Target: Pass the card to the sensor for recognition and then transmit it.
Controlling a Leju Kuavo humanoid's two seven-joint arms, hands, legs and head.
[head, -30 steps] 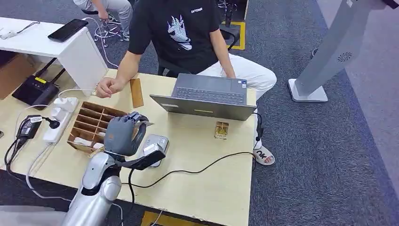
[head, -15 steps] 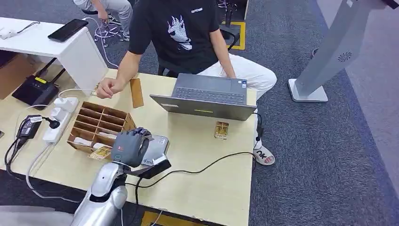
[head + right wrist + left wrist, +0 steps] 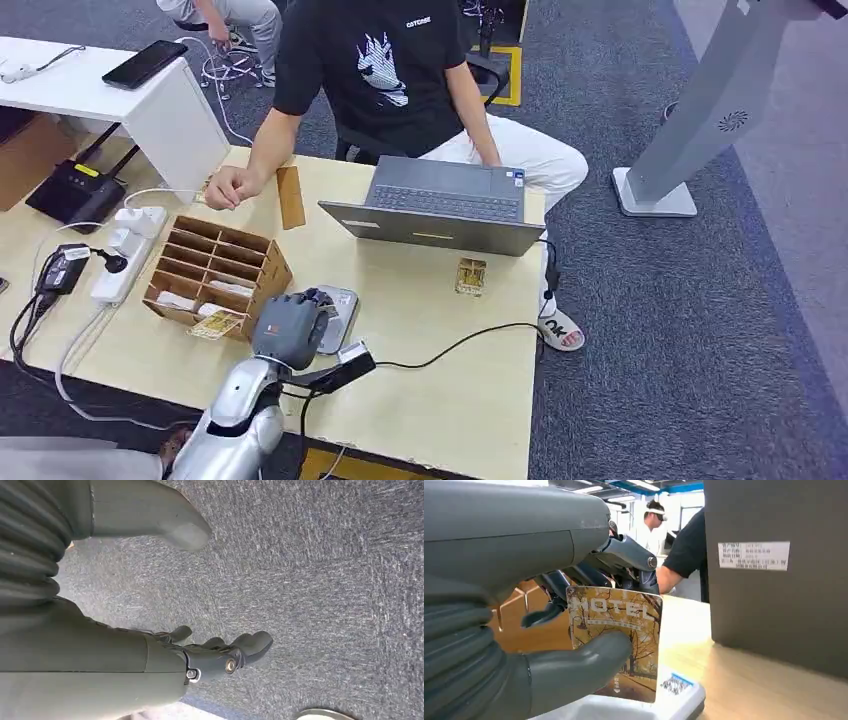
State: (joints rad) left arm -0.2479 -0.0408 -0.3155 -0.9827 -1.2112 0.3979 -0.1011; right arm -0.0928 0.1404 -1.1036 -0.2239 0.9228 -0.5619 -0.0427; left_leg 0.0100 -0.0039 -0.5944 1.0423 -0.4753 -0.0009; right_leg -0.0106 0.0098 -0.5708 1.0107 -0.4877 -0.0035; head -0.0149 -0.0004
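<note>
The card [image 3: 616, 642], a hotel key card with an autumn picture, stood nearly upright in the left hand [image 3: 291, 327], pinched between the thick thumb and the darker fingers [image 3: 574, 575] behind it. Its long axis ran up and down, and its lower edge was just above the white top of the sensor [image 3: 336, 309], or perhaps touching it; the left wrist view did not settle this. In the head view the sensor was a small grey-white reader on the tabletop [image 3: 450, 350], and the hand covered its left part, so the card lay directly over the reader and not beside it.

From the sensor, the wooden card box [image 3: 212, 268] was at about 10 o'clock, just beside it. The open laptop [image 3: 440, 205] stood at about 1 o'clock, and a person [image 3: 385, 70] sat behind it at 12 o'clock, one fist resting on the tabletop. That person seemed the likely one to receive the card, so the coming move probably called for a reach toward 12 o'clock.

The right hand [image 3: 220, 652] hung over the carpet floor [image 3: 325, 580], fingers loosely apart and holding nothing, well away from the card.
</note>
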